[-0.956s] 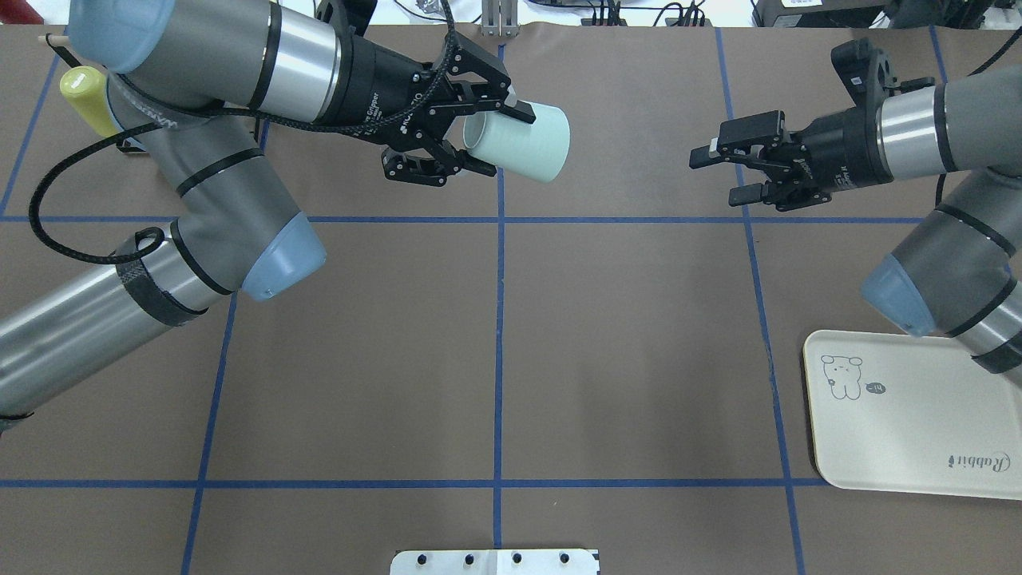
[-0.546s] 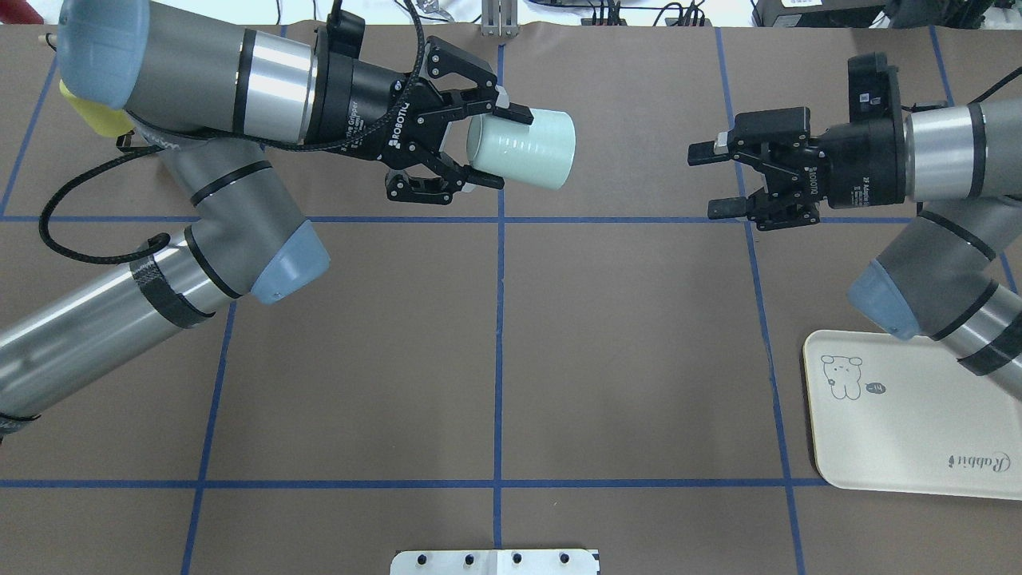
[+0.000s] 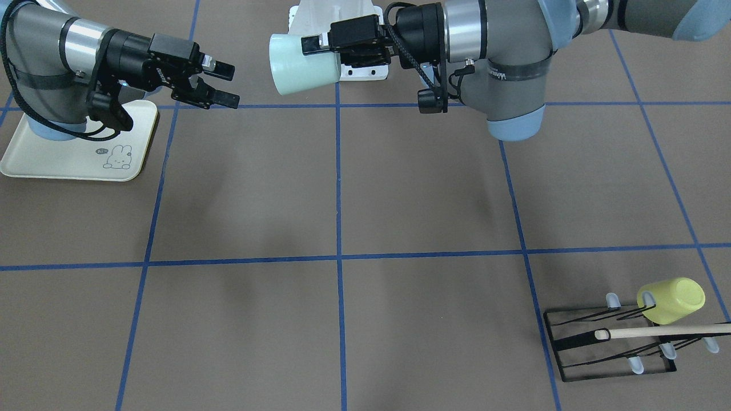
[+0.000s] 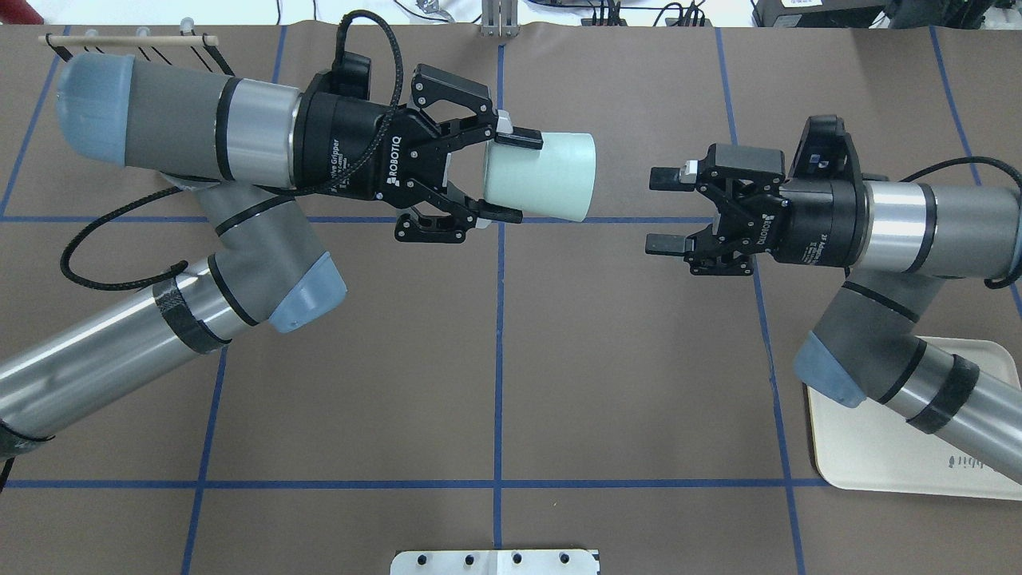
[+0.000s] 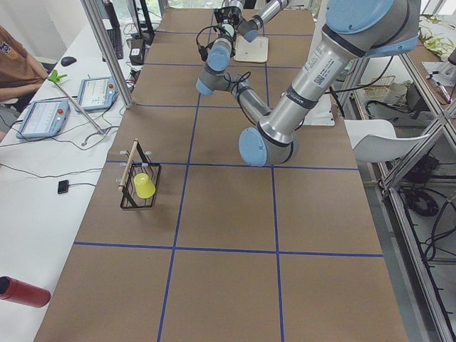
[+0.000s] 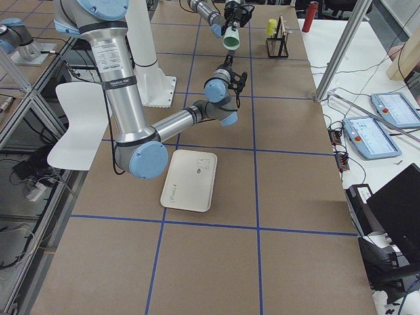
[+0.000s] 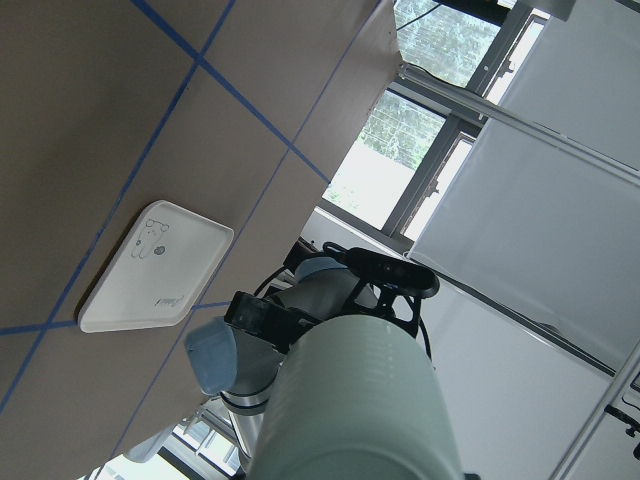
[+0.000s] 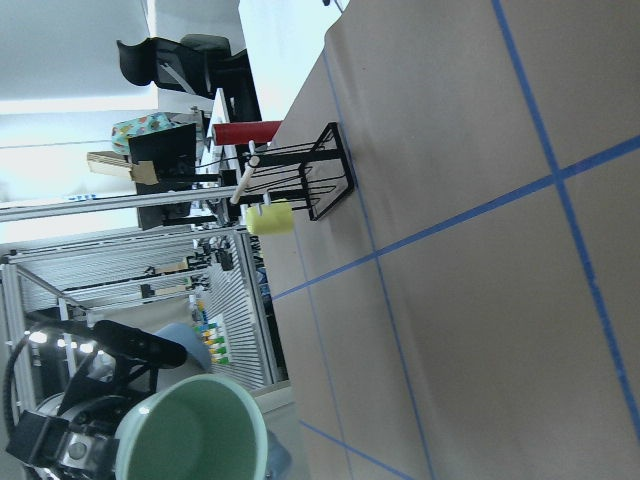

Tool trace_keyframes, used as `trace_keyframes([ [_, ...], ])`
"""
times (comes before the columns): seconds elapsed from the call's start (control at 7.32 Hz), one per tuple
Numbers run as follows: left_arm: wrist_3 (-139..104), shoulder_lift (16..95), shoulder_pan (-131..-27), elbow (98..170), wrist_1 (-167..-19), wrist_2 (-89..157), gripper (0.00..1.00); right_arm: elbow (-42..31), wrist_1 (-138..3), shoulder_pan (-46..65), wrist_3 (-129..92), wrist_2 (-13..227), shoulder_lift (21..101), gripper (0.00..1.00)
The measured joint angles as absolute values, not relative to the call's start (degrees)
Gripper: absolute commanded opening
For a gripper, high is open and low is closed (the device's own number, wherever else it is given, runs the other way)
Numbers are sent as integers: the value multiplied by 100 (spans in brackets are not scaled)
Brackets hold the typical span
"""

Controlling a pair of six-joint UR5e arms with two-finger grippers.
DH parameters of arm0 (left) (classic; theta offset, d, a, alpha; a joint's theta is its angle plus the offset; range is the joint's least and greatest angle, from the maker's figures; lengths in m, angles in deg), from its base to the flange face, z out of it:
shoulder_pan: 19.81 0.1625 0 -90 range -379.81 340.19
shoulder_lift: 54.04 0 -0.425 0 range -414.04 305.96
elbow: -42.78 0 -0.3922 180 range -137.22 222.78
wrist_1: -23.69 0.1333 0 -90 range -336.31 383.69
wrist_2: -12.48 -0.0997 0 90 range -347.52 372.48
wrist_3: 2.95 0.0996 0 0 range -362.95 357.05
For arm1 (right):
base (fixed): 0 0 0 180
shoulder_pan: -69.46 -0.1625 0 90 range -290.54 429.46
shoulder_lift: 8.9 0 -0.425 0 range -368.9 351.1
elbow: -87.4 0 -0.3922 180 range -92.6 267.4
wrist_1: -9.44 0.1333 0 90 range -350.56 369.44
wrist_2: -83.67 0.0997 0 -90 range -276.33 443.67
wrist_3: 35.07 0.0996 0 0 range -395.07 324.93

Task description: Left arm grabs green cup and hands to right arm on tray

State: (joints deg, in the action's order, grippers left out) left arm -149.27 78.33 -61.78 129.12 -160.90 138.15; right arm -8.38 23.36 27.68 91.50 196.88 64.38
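Note:
My left gripper [image 4: 515, 177] is shut on the pale mint-green cup [image 4: 551, 177] and holds it sideways in the air over the table's far middle, mouth towards the right arm. The cup also shows in the front view [image 3: 297, 65], held by the left gripper [image 3: 320, 54], and its open mouth fills the lower left of the right wrist view [image 8: 195, 430]. My right gripper [image 4: 661, 210] is open and empty, level with the cup and a short gap to its right, but to its left in the front view [image 3: 227, 85]. The cream tray [image 4: 862, 447] lies at the near right, partly under the right arm.
A black wire rack [image 3: 611, 342] with a yellow-lime cup [image 3: 671, 299] and a wooden stick stands at the far left corner. A white mounting plate [image 4: 495, 561] sits at the near middle edge. Blue tape lines cross the brown table.
The left gripper has carried the cup nearer and up. The right gripper has moved left towards it, still open. The gap between them has narrowed.

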Motion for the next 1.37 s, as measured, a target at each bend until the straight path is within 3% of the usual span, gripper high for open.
trace_keyframes([
  [0.82,-14950,7916,-5873,12962,-16173,13419,0,-844,2999,3466,9167,18904,6284,95],
  [1.37,-14955,7946,-5594,13068,-16120,13250,0,-841,3113,3518,9167,18896,6207,65],
])
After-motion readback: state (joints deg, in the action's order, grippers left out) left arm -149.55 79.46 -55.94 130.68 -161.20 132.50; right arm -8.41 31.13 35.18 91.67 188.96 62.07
